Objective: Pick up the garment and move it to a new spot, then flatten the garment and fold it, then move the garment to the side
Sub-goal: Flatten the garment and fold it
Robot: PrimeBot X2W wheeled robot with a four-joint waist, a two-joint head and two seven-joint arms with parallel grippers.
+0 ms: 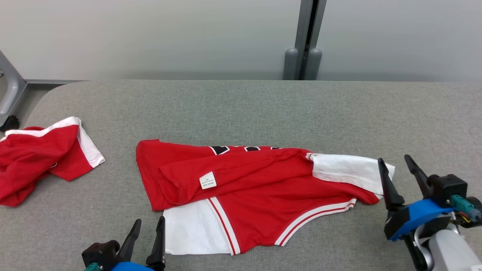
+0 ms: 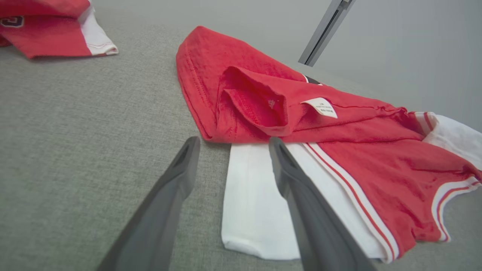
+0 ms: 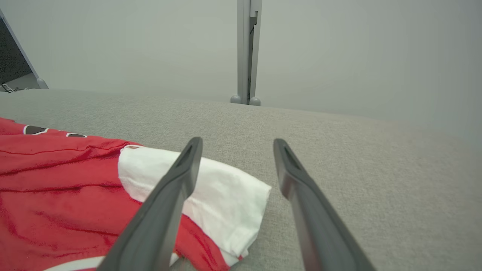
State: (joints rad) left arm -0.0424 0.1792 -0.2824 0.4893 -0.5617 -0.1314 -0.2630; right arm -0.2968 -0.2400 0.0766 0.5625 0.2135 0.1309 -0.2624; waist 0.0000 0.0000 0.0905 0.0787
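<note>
A red garment [image 1: 260,184] with white sleeves and striped trim lies crumpled flat in the middle of the grey table [image 1: 241,105], a small white label facing up. Its white sleeve [image 3: 211,192] ends just left of my right gripper [image 1: 395,162], which stands open beside the cloth with nothing between its fingers. My left gripper [image 1: 150,226] is open at the bottom edge, just left of the garment's other white sleeve [image 2: 252,203]. In the left wrist view my fingers [image 2: 169,195] straddle that sleeve's near corner, held above it.
A second red and white garment [image 1: 41,158] lies bunched at the table's left edge. A grey upright post [image 1: 307,41] stands behind the table at the back. A grey chair leg with a castor [image 1: 9,109] sits off the far left corner.
</note>
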